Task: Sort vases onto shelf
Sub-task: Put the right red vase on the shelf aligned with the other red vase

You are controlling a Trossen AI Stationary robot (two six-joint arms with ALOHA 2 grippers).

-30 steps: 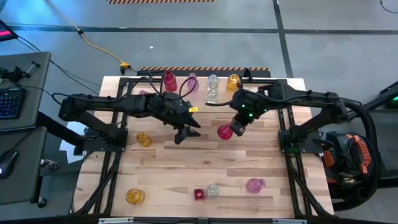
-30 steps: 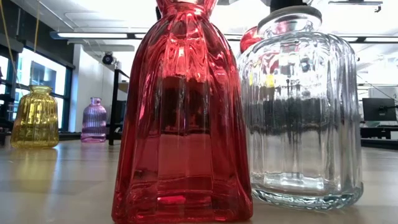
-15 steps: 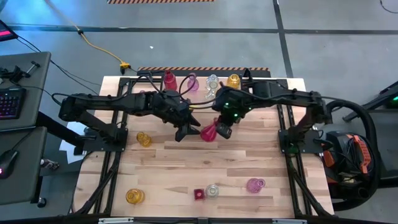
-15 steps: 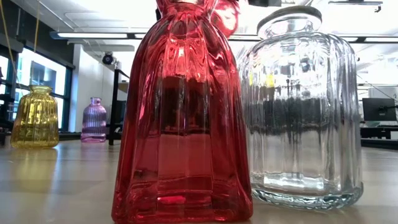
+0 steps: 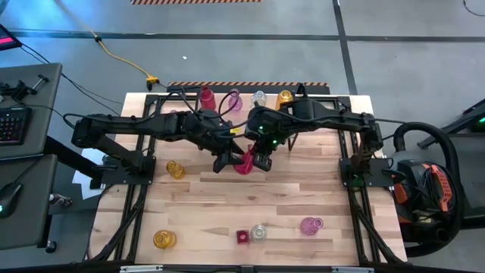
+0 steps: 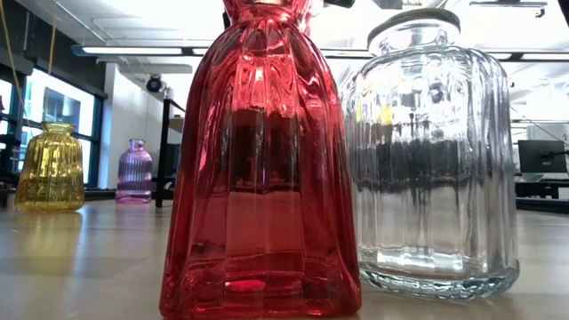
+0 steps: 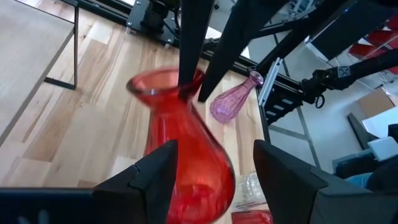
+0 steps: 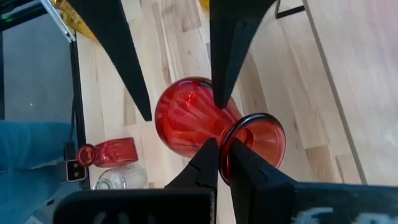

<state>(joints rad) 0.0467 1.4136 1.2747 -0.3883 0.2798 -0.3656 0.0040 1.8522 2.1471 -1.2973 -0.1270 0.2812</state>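
High view: both arms meet over mid-bench (image 5: 227, 205). Right hand (image 5: 260, 161) is pinched tight on the rim of a red vase (image 5: 244, 164), carried above the boards. Left hand (image 5: 225, 161) sits just beside it, fingers half open, the vase at or between them; nothing gripped. On the shelf (image 5: 333, 102) at the far edge stand four vases in a row: red (image 5: 206, 98), pink (image 5: 234, 100), clear (image 5: 259, 97), yellow (image 5: 284, 97). Loose on the bench: a yellow one (image 5: 175, 168) left of centre, another yellow (image 5: 163, 240) near the front, a small red bottle (image 5: 242, 236), a clear jar (image 5: 259, 232) touching or just beside it, a pink one (image 5: 311, 225).

Low view: red bottle (image 6: 260, 169) and clear jar (image 6: 433, 151) fill the foreground, upright; yellow (image 6: 50, 169) and purple (image 6: 134, 172) vases stand farther back. Hands are not clearly seen.

Left wrist view: red vase (image 7: 186, 155) tilted between the open fingers (image 7: 149, 177); a pink vase (image 7: 233, 102) beyond.

Right wrist view: fingers (image 8: 208, 158) closed on the vase lip (image 8: 258, 134), one inside, one outside.
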